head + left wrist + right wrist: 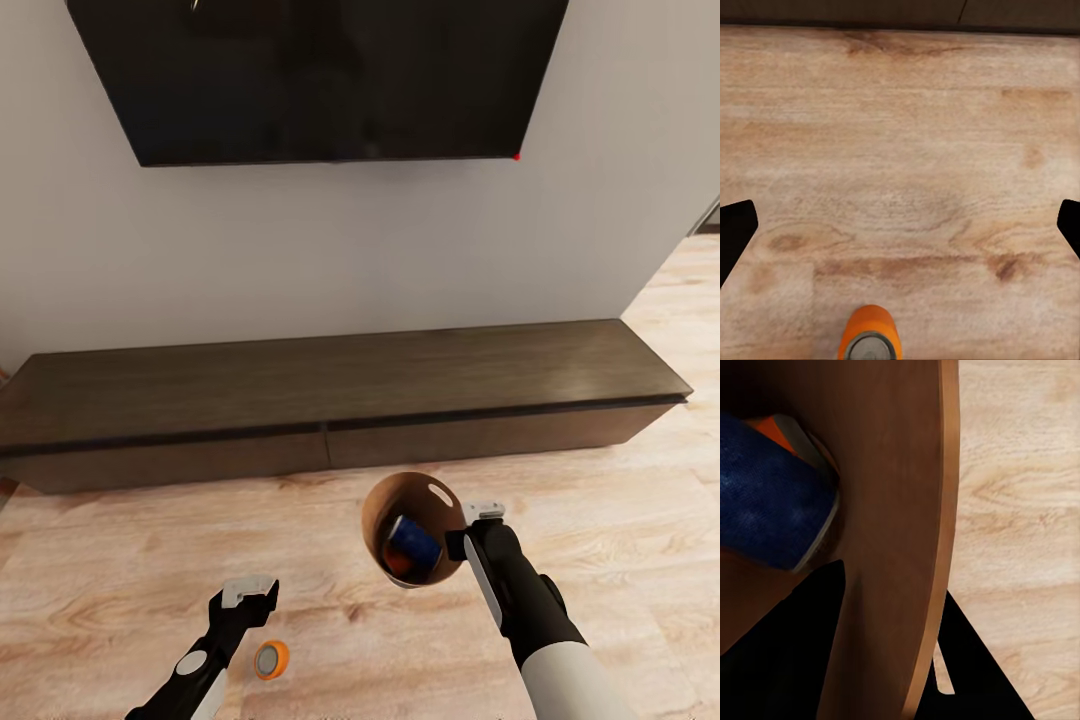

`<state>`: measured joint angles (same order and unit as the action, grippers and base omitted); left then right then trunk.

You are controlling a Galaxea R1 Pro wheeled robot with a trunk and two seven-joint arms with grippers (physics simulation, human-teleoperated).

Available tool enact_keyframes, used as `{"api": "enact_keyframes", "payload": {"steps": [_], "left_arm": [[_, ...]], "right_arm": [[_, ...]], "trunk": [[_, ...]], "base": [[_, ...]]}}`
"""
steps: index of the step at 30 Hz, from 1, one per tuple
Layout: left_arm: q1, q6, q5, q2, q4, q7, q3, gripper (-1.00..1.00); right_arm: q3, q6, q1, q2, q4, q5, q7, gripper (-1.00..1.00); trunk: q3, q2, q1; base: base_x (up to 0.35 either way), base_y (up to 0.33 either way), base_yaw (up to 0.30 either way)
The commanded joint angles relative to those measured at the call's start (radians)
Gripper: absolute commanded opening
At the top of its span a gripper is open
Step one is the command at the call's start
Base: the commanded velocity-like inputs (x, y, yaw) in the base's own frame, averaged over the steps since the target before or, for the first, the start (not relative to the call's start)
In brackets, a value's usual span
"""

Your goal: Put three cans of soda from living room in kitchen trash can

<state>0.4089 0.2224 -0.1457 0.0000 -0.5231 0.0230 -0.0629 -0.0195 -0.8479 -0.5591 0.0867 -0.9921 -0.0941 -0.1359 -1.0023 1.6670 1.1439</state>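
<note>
Left claw [248, 592]: hanging over the pale plank floor [120, 560] at the lower left of the head view, fingers spread wide and holding nothing; in the left wrist view its two dark fingertips [735, 232] are sitting far apart at the picture's edges, with bare wood between them.
Orange can [271, 659]: standing upright on the floor just beside the left claw, on its right, silver top facing up; in the left wrist view the same can [869, 335] is peeking in at the edge, between the spread fingers but not touching either.
Low cabinet [340, 385]: running along the white wall [350, 250] across the whole head view, dark wood, its front split by a seam near the middle.
TV [320, 75]: hanging black on the wall above the cabinet.
Bin [375, 520]: being held up off the floor, tilted so its brown inside and oval hand-hole are facing the head camera, right of the orange can and well apart from it.
Blue can [414, 545]: lying tilted inside the bin, with a patch of orange showing under it; the right wrist view is showing the blue can [772, 502] resting against the brown inner wall [892, 510].
Right claw [470, 530]: pinching the bin's rim at its right side, one dark finger [787, 652] sitting inside the wall and the other outside.
</note>
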Motion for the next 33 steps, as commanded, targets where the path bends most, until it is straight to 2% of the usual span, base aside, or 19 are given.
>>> {"api": "enact_keyframes", "payload": {"steps": [1,6,22,33], "left_arm": [[0.000,0.000,0.000,0.000,0.000,0.000,0.000,1.00],[0.000,0.000,0.000,0.000,0.000,0.000,0.000,1.00],[0.001,0.000,0.000,0.000,0.000,0.000,0.000,1.00],[0.001,0.000,0.000,0.001,0.001,0.000,0.000,1.00]], "right_arm": [[0.000,0.001,0.000,0.000,0.000,0.010,0.001,-1.00],[0.000,0.001,0.000,0.000,0.000,0.010,0.001,-1.00],[0.000,0.001,0.000,0.000,0.000,0.010,0.001,-1.00],[0.000,0.001,0.000,0.001,0.000,0.010,0.001,-1.00]], "trunk": [[-0.002,0.000,0.000],[-0.010,0.000,0.000],[-0.086,0.112,0.061],[-0.123,0.189,0.103]], "base": [[0.007,0.000,0.000],[0.002,0.000,0.000],[0.000,0.000,0.000],[0.000,0.000,0.000]]}}
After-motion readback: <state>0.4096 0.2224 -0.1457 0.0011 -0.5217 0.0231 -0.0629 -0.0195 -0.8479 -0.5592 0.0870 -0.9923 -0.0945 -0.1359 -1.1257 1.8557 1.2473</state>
